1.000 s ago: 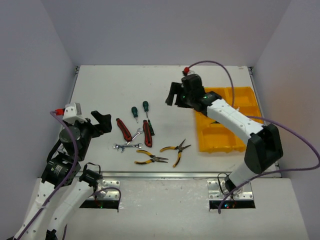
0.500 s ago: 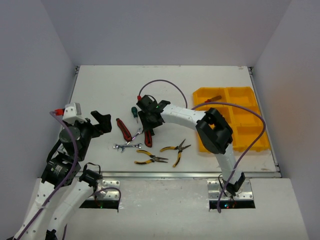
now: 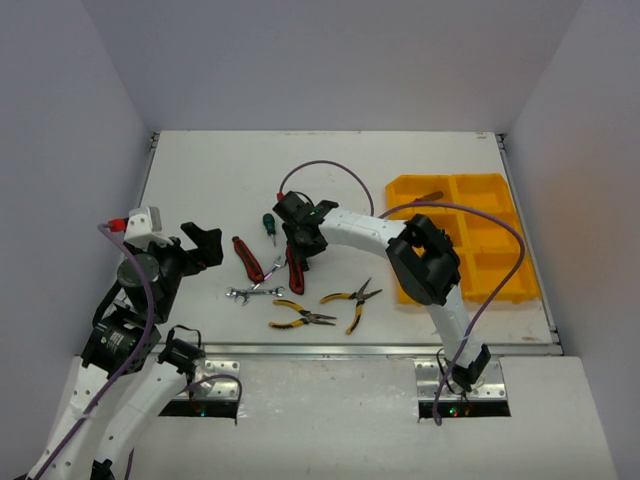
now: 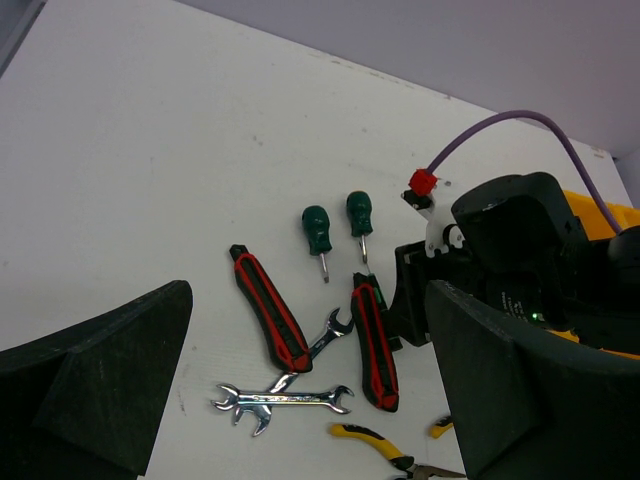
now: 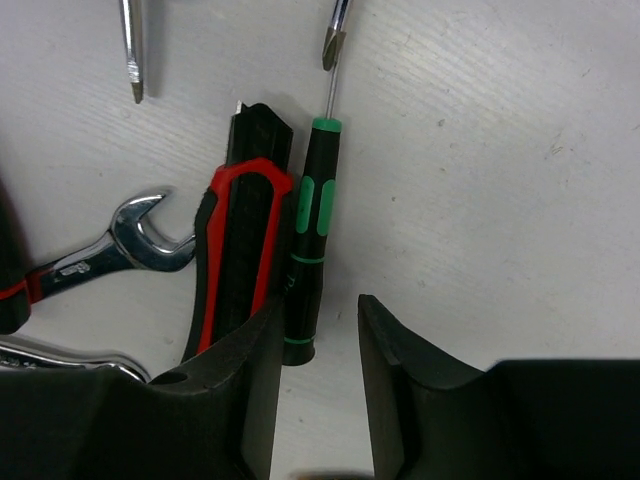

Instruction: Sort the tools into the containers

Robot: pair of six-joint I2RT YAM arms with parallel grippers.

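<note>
My right gripper is open and low over the tool pile. In the right wrist view its fingertips stand at the butt end of a thin black-and-green screwdriver, which lies against a red-and-black handled cutter; the butt sits by the left finger. My left gripper is open and empty, above the table left of the pile. The yellow tray stands at the right, with one tool in a far compartment.
On the table lie a second red-handled cutter, two green-handled screwdrivers, crossed silver wrenches and two yellow-handled pliers. The right arm stretches across from the tray's near corner.
</note>
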